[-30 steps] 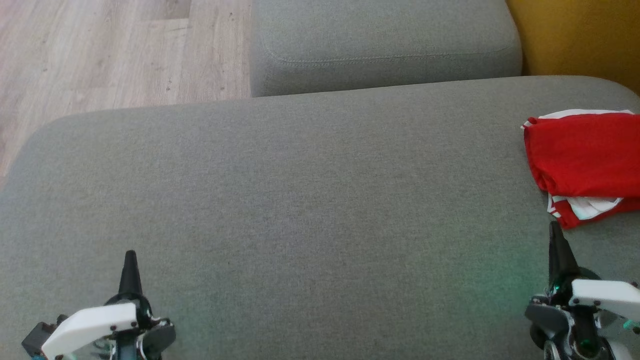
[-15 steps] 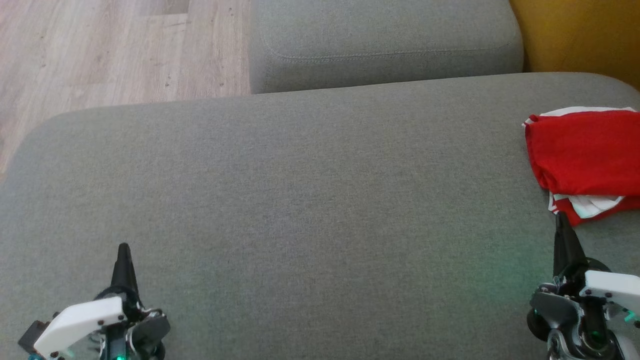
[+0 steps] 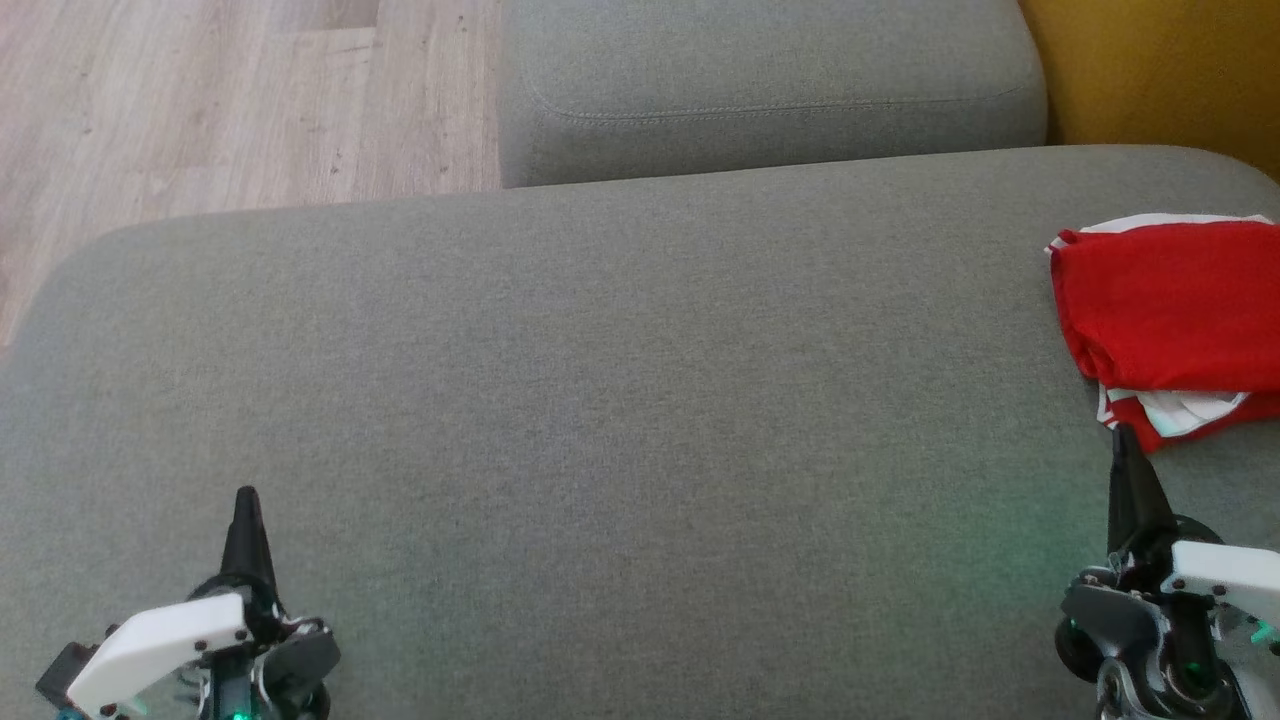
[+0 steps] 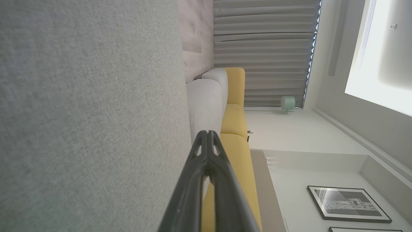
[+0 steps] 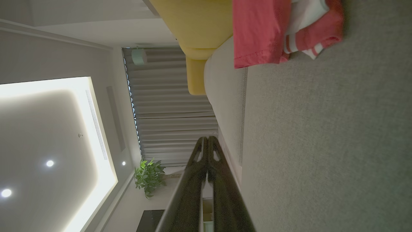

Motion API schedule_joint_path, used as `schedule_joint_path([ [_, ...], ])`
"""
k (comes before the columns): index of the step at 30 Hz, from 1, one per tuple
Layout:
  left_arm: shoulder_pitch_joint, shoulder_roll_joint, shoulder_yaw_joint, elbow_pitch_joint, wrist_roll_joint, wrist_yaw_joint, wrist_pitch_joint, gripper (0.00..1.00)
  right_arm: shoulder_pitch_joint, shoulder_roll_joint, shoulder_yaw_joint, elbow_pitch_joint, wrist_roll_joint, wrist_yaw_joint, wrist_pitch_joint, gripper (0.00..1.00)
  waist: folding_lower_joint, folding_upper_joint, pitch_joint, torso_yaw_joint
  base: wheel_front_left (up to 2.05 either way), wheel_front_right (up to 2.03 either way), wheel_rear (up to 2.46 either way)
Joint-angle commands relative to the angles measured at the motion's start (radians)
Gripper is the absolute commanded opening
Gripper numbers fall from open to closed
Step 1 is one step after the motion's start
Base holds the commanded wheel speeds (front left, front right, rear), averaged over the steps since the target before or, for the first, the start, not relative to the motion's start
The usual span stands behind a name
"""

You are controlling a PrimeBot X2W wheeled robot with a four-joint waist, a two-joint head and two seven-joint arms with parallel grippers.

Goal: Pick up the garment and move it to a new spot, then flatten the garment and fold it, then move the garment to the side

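A red garment [image 3: 1170,310] with white stripes is lying folded at the far right of a wide grey sofa seat [image 3: 600,400], partly running out of the head view. The right end effector [image 3: 1121,440] is hovering just beside the garment's near corner, its two dark fingers pressed together and gripping nothing. The left end effector [image 3: 245,500] is hanging well apart from the garment over bare fabric at the seat's left, likewise clenched and empty. Its wrist view is showing the fingertips meeting.

Judging from the neat stack sitting at the side, the robot seems to be finishing the last step, moving the folded garment aside, with flattening and folding apparently done. The next move is probably calling for little more than drawing both arms clear without brushing the top layer, which looks loose enough to slide or unfold.

No brand, label or readable writing is showing on the garment or the sofa. A framed picture [image 4: 349,204] on the wall is appearing in the left wrist view, too small to make out any words.
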Motion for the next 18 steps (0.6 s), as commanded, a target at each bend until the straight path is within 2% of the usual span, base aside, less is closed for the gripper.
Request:
schedule_joint_path([
  [1, -0.049, 0.008, 0.042, -0.029, 0.003, -0.007, 0.008, 0.00, -0.053, -0.012, 0.019, -0.038, 0.001, -0.001, 0.005, 0.00, 0.0000, 0.0000, 0.000, 0.000, 0.00, 0.00, 0.00],
  [18, -0.049, 0.004, 0.048, -0.029, 0.008, -0.007, 0.013, 0.00, -0.054, -0.009, 0.014, -0.038, -0.003, -0.001, 0.009, 0.00, 0.0000, 0.0000, 0.000, 0.000, 0.00, 0.00, 0.00],
])
